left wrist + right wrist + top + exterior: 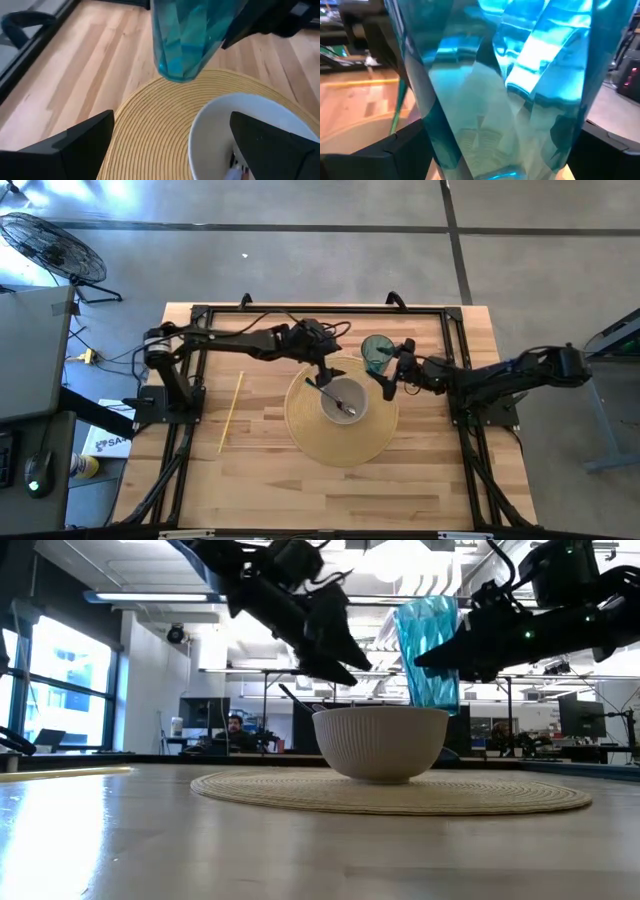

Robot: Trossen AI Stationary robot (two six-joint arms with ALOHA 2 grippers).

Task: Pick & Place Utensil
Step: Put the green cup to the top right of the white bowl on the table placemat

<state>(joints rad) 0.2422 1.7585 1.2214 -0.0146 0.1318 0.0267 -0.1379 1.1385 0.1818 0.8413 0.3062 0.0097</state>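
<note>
the right gripper (385, 376) clasped a teal faceted cup (428, 650), lifted clear of the woven placemat (375, 435). the left gripper (322, 377) hung open-fingered above the white ribbed bowl (380, 743), where the spoon (341, 402) lay.

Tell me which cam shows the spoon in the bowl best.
High view: looking straight down, the spoon lies inside the white bowl, handle angled toward the left claw. Low view: the bowl wall hides it, apart from a dark handle, probably the spoon's, above the rim. Left wrist: just a sliver at the frame's edge. Right wrist: only its green handle shows beside the blue cup.
</note>
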